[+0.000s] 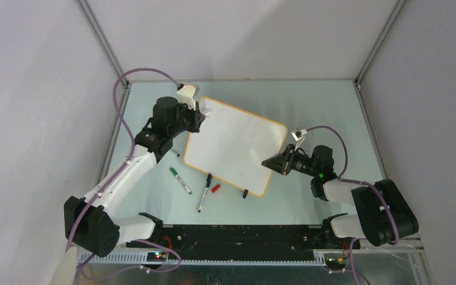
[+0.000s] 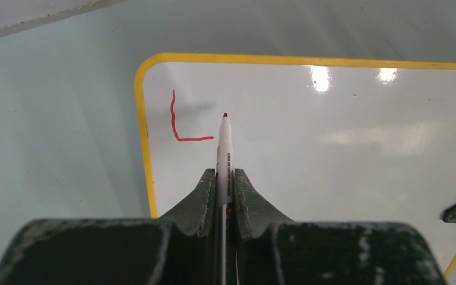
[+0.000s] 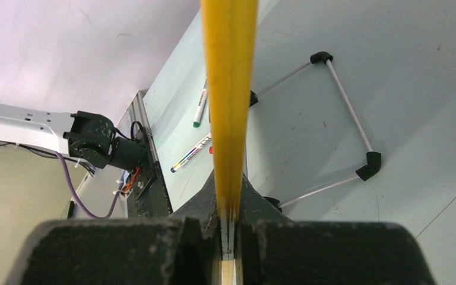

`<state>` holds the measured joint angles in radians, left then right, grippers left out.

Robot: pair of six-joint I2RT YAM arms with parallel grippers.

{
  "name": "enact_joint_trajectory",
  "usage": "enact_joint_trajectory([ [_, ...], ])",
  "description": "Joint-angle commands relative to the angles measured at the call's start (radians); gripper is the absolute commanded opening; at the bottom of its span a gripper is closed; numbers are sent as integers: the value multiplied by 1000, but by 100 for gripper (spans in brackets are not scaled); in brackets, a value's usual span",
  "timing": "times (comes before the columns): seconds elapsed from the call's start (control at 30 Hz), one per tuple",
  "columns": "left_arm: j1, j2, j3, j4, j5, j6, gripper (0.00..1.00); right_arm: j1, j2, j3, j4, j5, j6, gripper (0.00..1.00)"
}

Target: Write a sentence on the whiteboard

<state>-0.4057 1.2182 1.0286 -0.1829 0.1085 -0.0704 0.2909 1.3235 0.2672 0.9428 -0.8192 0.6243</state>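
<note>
The whiteboard (image 1: 237, 145) lies tilted on the table, white with a yellow-orange frame (image 2: 144, 136). A red L-shaped stroke (image 2: 177, 127), the start of the sentence, sits near its corner. My left gripper (image 2: 226, 175) is shut on a red marker (image 2: 224, 148), whose tip points at the board just right of the stroke's foot. I cannot tell if the tip touches. From above, the left gripper (image 1: 200, 116) is over the board's far left corner. My right gripper (image 3: 230, 184) is shut on the whiteboard's edge (image 3: 228, 89), at the board's right side (image 1: 268, 161).
A green marker (image 1: 180, 180), a dark-capped marker (image 1: 205, 193) and a red cap (image 1: 215, 189) lie near the board's front edge. A black clip foot (image 1: 245, 193) is at that edge. A wire stand (image 3: 344, 101) shows under the board.
</note>
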Motion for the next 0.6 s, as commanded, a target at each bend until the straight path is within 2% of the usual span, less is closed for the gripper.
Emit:
enact_joint_trajectory([
  [0.0,-5,5,22,14,16,-3,0,-1,-9,6,61,12,-57,0],
  [0.4,-6,21,30,8,29,-9,0,-2,-2,10,58,14,-53,0],
  [0.57,-7,22,30,5,34,-9,0,-3,-5,9,53,15,-53,6],
])
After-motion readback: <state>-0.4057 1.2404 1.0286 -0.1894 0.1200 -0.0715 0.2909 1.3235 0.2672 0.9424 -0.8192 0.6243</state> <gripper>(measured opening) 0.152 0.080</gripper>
